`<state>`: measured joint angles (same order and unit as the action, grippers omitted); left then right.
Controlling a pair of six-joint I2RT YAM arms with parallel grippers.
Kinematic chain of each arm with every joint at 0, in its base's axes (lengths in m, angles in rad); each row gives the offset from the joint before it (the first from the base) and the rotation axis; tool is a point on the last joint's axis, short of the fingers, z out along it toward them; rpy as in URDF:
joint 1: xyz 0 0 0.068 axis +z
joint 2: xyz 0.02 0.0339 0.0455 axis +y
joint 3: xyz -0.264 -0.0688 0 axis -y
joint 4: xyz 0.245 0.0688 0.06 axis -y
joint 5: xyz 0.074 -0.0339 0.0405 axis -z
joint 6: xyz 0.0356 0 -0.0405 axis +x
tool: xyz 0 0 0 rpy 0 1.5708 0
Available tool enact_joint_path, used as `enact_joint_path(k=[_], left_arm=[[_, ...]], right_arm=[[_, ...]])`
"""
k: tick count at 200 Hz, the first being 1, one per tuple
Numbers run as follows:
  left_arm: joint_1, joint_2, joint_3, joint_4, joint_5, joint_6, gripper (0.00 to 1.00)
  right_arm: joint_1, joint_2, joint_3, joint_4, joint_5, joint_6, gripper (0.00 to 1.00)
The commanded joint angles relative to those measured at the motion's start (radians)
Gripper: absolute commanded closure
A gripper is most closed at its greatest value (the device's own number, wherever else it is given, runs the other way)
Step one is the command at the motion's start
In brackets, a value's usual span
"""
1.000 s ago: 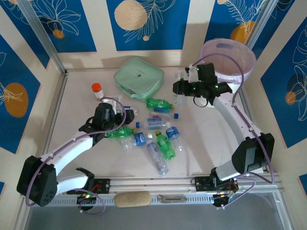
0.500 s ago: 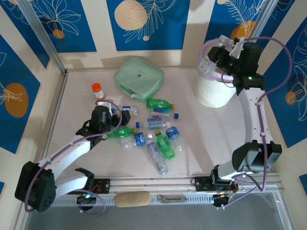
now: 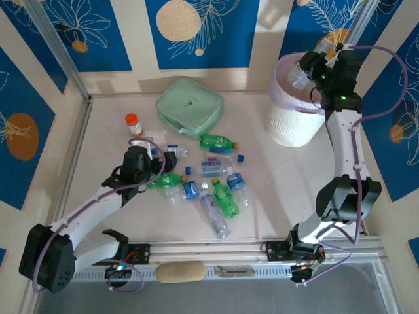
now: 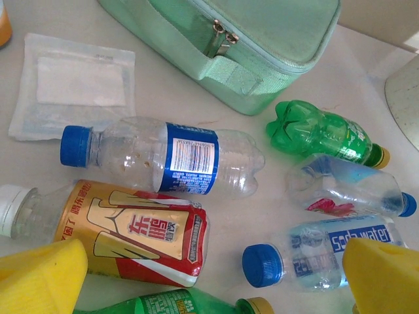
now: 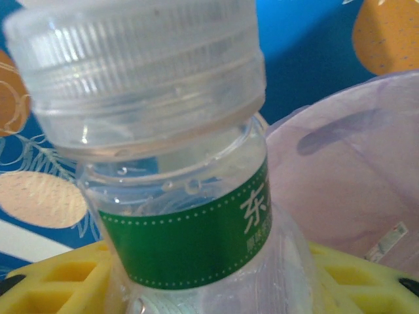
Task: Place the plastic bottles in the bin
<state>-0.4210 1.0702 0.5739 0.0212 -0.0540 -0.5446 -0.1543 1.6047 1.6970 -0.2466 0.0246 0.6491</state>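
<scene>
Bottle [image 5: 186, 245] in right gripper [image 3: 306, 70] over bin [image 3: 291, 125]

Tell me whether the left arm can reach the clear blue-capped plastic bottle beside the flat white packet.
Probably yes: the open left tool hovers close to the clear blue-capped bottle; nothing lies on it.

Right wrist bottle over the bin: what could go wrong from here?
1. The clear green-label bottle sits in the right fingers above the bin; if off-centre when released, it may clip the rim and bounce out.
2. The left fingers hang open over packed bottles; the blue-label bottle lies against the red-and-gold bottle, so closing may catch two or scatter them.
</scene>
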Motion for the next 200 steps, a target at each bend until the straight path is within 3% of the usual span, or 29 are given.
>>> enact_joint_path(k=[1, 84, 131, 200], left_arm=[[0.011, -0.018, -0.008, 0.011, -0.006, -0.008, 0.0], [0.012, -0.01, -0.001, 0.01, 0.003, -0.009, 0.0], [0.012, -0.006, 0.004, 0.013, 0.003, -0.009, 0.0], [0.014, 0.014, 0.005, 0.027, 0.016, -0.018, 0.0]], right_arm=[[0.004, 0.033, 0.04, -0.028, 0.068, -0.056, 0.53], [0.024, 0.144, 0.129, -0.136, 0.096, -0.121, 0.43], [0.029, 0.149, 0.189, -0.179, 0.111, -0.123, 0.16], [0.056, -0.019, 0.109, -0.11, 0.049, -0.127, 0.14]])
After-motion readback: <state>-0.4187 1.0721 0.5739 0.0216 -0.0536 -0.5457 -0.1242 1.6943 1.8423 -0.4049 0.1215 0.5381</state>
